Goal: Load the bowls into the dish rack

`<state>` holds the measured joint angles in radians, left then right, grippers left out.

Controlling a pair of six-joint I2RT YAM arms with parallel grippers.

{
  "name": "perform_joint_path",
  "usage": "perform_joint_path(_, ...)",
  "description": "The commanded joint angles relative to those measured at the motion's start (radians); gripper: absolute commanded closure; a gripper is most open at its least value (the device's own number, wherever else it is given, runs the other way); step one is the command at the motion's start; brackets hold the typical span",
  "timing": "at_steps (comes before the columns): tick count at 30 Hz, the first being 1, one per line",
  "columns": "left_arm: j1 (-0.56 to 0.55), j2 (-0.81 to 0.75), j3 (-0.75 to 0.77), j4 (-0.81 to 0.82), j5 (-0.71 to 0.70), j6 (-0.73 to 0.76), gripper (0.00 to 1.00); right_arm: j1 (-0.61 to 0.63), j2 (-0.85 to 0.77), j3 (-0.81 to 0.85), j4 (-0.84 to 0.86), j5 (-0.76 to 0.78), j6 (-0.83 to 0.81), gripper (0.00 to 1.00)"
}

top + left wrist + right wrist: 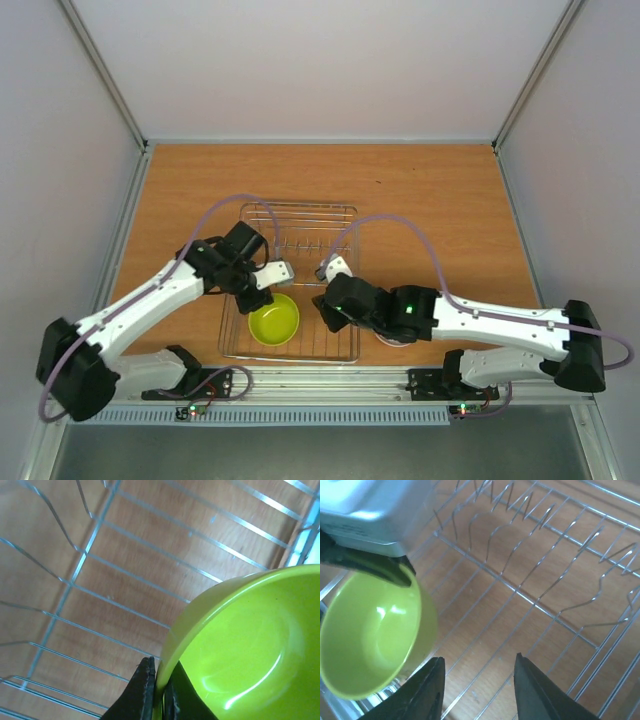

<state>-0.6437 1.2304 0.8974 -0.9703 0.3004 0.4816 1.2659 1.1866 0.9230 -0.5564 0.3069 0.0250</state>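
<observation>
bowl, yellow-green [274, 321]: lower centre of the top view, inside the dish rack [300, 206], in its lower-left corner.
left gripper [159, 692]: fingers pinched on the bowl's rim.
right gripper [479, 690]: jaws partly open, holding nothing, over the rack floor right of the bowl.

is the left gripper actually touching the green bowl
Touching. The left wrist view shows the left gripper pinching the rim of the yellow-green bowl, with one finger on each side of the wall and no gap.
</observation>
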Motion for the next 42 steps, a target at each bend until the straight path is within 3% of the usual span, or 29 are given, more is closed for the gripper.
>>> perform_joint_path(1, 0.000, -0.103, 0.040, 0.088, 0.075, 0.030, 0.99, -0.013, -0.074, 0.002, 0.027, 0.097, 0.081, 0.68)
perform_joint_path(3, 0.002, -0.116, 0.048, 0.129, 0.084, 0.034, 1.00, -0.018, -0.087, 0.011, 0.049, 0.059, 0.056, 0.69)
perform_joint_path(6, 0.011, -0.130, 0.049, 0.193, 0.141, 0.027, 0.99, -0.021, -0.099, 0.040, 0.070, -0.020, 0.030, 0.60)
perform_joint_path(12, 0.031, -0.169, 0.036, 0.226, 0.220, 0.039, 0.99, -0.022, -0.227, -0.063, 0.321, -0.209, 0.051, 0.09)
perform_joint_path(14, 0.052, -0.199, 0.033, 0.254, 0.248, 0.042, 1.00, -0.022, -0.259, -0.090, 0.353, -0.218, 0.079, 0.02)
perform_joint_path(25, 0.126, -0.316, -0.025, 0.443, 0.372, -0.031, 1.00, -0.022, -0.297, -0.165, 0.443, -0.219, 0.165, 0.01)
perform_joint_path(42, 0.165, -0.377, -0.027, 0.447, 0.491, -0.087, 1.00, -0.022, -0.220, -0.194, 0.553, -0.284, 0.173, 0.03)
